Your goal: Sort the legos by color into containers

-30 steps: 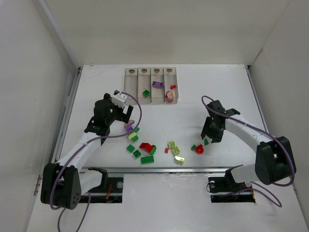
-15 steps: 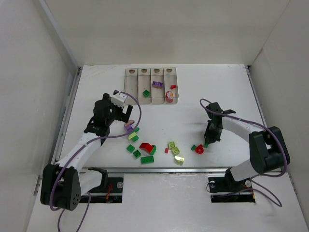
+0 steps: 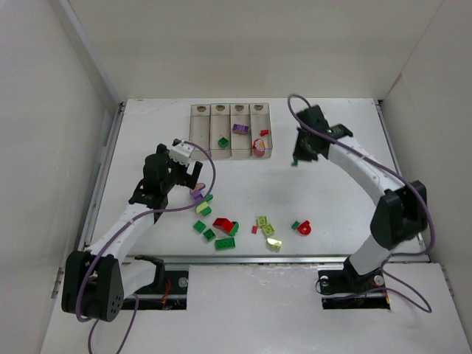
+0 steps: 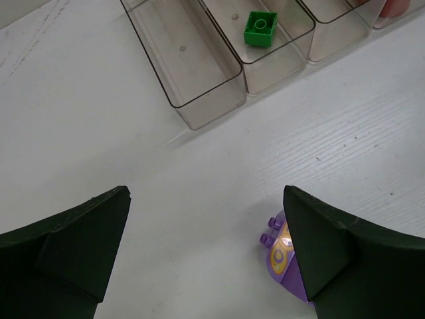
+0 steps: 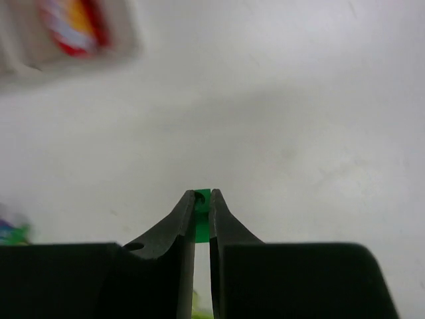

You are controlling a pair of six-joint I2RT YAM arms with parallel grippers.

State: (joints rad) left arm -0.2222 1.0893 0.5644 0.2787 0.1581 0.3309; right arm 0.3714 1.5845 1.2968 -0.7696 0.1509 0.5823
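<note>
Holding a green lego point(image 5: 203, 222) just right of the containers point(image 3: 200, 131)
Right arm point(image 3: 361, 166) reaches far forward, right gripper point(image 5: 202, 197) pinched tight on it; left arm point(image 3: 129, 217) bent, left gripper point(image 4: 206, 199) spread wide, empty, over a purple lego point(image 4: 281, 256)

Four containers point(image 3: 200, 127); four legos point(image 3: 222, 141) inside, roughly fourteen loose on the counter point(image 3: 346, 206), one in the right tool point(image 5: 202, 197).

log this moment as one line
right gripper: shut on green lego, right of containers | left gripper: open, purple lego beside one finger
</note>
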